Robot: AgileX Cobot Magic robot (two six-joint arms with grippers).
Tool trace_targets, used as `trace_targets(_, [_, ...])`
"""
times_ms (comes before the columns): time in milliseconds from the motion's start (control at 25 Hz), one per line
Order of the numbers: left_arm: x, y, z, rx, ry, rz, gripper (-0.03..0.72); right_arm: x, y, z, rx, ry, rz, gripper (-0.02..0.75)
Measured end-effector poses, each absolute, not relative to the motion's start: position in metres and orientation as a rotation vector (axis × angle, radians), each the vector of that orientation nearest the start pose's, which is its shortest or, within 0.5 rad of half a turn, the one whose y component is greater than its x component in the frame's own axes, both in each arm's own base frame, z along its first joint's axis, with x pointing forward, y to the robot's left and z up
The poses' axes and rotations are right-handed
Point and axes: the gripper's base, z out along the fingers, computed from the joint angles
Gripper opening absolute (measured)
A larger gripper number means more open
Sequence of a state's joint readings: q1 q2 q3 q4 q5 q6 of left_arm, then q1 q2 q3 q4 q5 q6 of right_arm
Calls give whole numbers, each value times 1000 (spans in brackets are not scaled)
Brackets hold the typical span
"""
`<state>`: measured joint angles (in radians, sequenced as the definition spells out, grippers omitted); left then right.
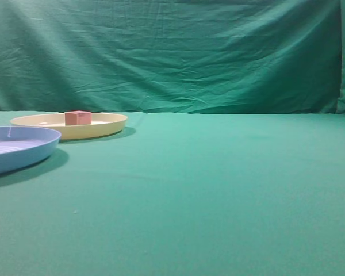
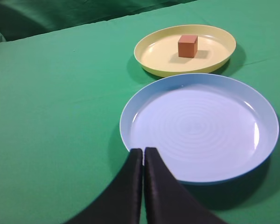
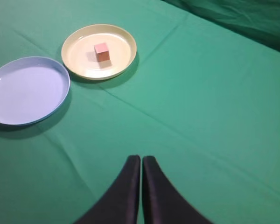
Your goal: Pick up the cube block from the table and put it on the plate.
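The small red cube block point(image 1: 77, 118) rests inside the pale yellow plate point(image 1: 106, 127) at the far left of the table. It shows in the left wrist view point(image 2: 187, 45) on the plate point(image 2: 154, 59) and in the right wrist view point(image 3: 101, 52) on the plate point(image 3: 77, 58). My left gripper point(image 2: 143, 151) is shut and empty, above the near rim of the light blue plate. My right gripper point(image 3: 141, 158) is shut and empty over bare green cloth, well away from both plates. Neither gripper shows in the exterior view.
A light blue plate point(image 1: 29, 155) stands in front of the yellow one at the left edge; it also shows in the left wrist view point(image 2: 130, 116) and the right wrist view point(image 3: 18, 116). Green cloth covers the table point(image 1: 218, 184), with a wrinkled green backdrop behind.
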<state>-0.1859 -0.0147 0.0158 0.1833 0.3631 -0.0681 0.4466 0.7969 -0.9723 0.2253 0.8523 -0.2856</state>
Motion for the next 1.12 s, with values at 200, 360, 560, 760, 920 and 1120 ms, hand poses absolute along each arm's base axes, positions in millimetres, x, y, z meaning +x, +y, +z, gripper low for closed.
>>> trace_targets(200, [53, -4, 176, 221, 1828, 2, 0, 95, 47, 347, -517, 1915, 299, 0])
trace_targets(360, [53, -4, 176, 221, 1828, 2, 0, 79, 31, 301, -387, 1884, 226, 0])
trace_targets(560, [53, -4, 176, 221, 1828, 2, 0, 64, 18, 250, -259, 1858, 139, 0])
trace_targets(760, [53, -4, 176, 221, 1828, 2, 0, 53, 13, 211, -198, 1842, 97, 0])
trace_targets(920, [53, -4, 176, 221, 1828, 2, 0, 51, 12, 183, -186, 1851, 89, 0])
trace_targets(1120, [53, -4, 176, 221, 1828, 2, 0, 51, 12, 171, -185, 1875, 89, 0])
